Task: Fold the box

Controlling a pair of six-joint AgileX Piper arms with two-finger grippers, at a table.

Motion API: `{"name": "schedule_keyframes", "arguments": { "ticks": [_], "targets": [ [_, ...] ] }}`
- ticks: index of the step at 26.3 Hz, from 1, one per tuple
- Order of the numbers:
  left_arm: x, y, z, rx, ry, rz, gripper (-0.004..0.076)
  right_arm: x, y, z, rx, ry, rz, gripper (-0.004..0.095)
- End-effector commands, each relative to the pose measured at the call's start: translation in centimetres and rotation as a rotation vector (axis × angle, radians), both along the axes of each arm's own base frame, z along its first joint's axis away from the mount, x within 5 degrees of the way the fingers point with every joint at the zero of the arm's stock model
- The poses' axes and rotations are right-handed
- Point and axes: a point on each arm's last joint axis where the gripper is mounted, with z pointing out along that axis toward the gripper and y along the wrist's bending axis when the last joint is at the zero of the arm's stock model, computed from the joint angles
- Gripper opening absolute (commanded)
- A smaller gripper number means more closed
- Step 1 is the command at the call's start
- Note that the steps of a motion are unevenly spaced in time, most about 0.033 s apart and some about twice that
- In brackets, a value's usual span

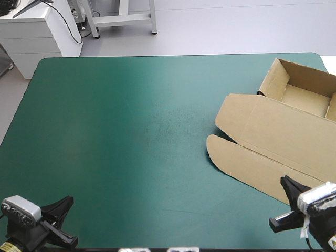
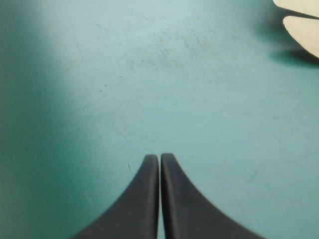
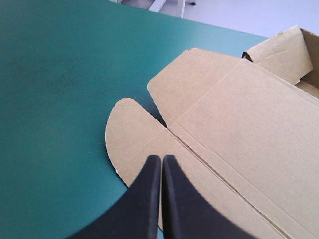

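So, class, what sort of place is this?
Likely a robot test bench: a teal-green table, a left gripper and a right gripper over it, and a part-folded brown box.

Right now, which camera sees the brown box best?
The high view: the box shows its raised tray and flat lid. The right wrist view shows mostly the lid; the left wrist view only a flap's tip.
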Motion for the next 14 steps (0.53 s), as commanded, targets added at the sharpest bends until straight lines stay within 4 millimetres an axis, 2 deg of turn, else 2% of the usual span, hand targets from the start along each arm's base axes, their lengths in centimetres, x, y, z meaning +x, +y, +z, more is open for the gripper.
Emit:
{"name": "schedule_keyframes", "arguments": {
  "ticks": [1, 7, 12, 14],
  "targets": [
    [-0.3, 0.1, 1.3, -0.07, -0.107, -0.011, -0.0008, -0.8, -0.3, 0.2, 0.021, -0.123, -0.021, -0.0006],
    [-1.0, 0.5, 1.3, -0.091, -0.15, -0.009, -0.0008, -1.8, -0.6, -2.1, 0.038, -0.143, -0.039, -0.0006],
    [-1.3, 0.7, 1.3, -0.095, -0.167, -0.007, -0.0008, -2.5, -1.4, -3.9, 0.075, -0.156, -0.127, -0.0006],
    [-1.3, 0.7, 1.3, -0.094, -0.167, -0.006, -0.0008, -2.5, -1.4, -4.0, 0.083, -0.168, -0.13, -0.0006]
  ]
}}
